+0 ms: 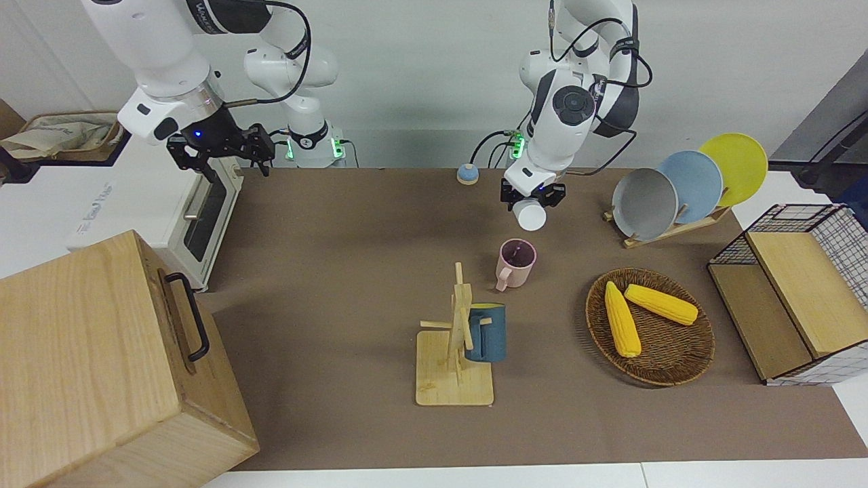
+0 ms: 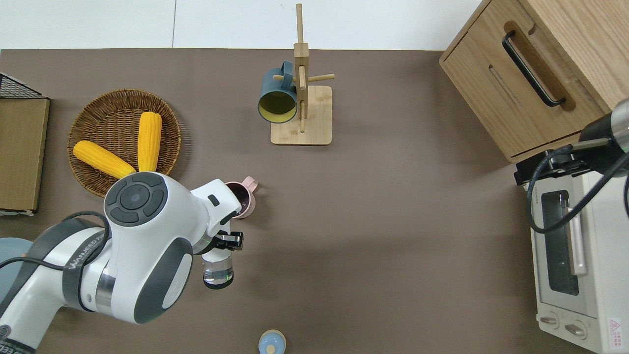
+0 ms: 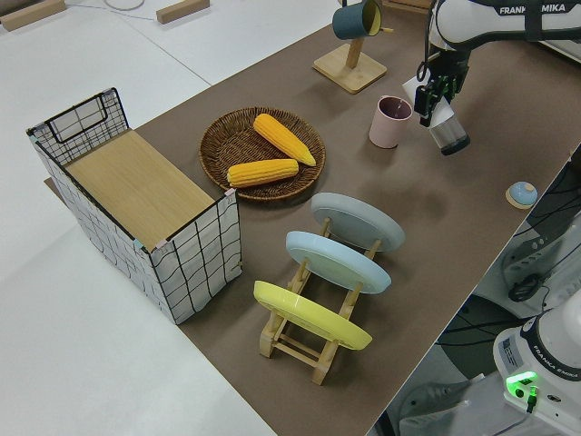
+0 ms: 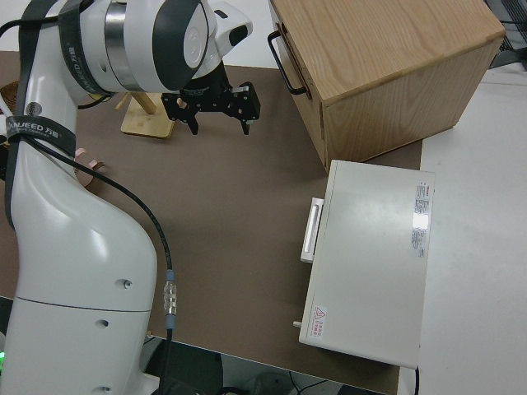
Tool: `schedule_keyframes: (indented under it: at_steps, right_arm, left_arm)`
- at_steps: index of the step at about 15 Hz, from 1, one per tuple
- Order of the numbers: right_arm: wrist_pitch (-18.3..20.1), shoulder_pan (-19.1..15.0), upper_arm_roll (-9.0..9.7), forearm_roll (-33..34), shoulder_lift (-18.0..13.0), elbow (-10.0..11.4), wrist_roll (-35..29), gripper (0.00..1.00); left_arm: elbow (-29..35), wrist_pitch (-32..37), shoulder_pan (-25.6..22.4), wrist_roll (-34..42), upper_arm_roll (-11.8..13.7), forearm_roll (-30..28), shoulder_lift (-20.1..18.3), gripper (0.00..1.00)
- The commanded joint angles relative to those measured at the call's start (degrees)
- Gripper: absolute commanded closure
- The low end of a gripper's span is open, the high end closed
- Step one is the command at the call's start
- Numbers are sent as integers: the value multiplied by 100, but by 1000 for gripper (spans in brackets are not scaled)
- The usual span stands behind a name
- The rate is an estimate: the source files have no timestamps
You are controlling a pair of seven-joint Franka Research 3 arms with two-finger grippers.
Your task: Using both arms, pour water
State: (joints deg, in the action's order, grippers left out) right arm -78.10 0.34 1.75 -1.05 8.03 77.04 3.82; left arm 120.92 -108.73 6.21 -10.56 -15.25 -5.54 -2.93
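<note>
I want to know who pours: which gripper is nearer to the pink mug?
Left. The left gripper holds a white and clear container just beside the pink mug, on its robot side. The right gripper is open, by the toaster oven.

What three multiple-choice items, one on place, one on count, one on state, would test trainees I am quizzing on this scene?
1. Where is the blue mug?
A. in the basket
B. hanging on the wooden mug tree
C. on the toaster oven

2. How many corn cobs lie in the wicker basket?
A. one
B. two
C. four

3. What does the left claw hold?
A. a white and clear container
B. a plate
C. nothing

Key: B, the blue mug hangs on the mug tree; B, two corn cobs in the basket; A, the left claw grips the white and clear container, tilted near the pink mug.
</note>
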Motion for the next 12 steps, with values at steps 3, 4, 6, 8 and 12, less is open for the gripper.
schedule_keyframes:
  at_steps: [3,4,6,8,12]
  right_arm:
    - [-21,-43,18,-106,-118,145,84,9]
    - [-21,-43,18,-106,-118,145,84,9]
    - [-21,-43,18,-106,-118,145,84,9]
    - [-21,-43,18,-106,-118,145,84,9]
    - [-21,-43,18,-106,-118,145,84,9]
  left_arm:
    - [-297,256,-6,-138,-13,123,91,1000]
    - [-306,256,-6,-174,-13,123,100,1000]
    - [-332,282,-6,-174,-13,123,161,1000]
    - [-367,318,-6,-183,-13,123,170,1000]
    - [-350,353,29,-305,-22,123,170,1000]
